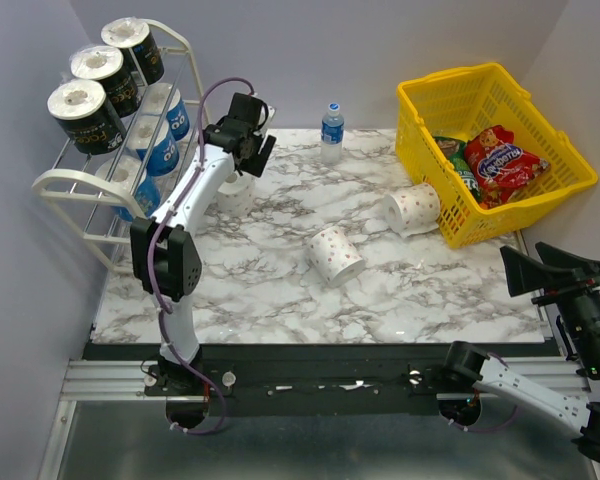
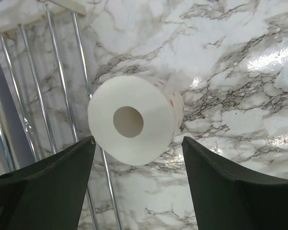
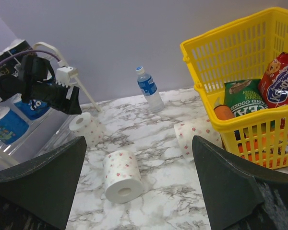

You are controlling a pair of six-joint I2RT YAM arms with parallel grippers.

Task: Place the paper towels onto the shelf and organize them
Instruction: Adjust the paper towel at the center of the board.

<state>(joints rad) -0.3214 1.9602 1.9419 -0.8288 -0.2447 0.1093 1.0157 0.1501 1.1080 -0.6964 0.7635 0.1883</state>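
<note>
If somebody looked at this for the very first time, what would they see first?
Probably the bright yellow basket of snacks at the far right of the table. Then the white shelf on the left, with three black rolls along its top row. The left gripper hangs open over a dotted roll beside it.

A white marble-patterned table (image 1: 380,300) stands enclosed by plain pale grey walls (image 1: 360,50) behind it and on both its sides.
</note>
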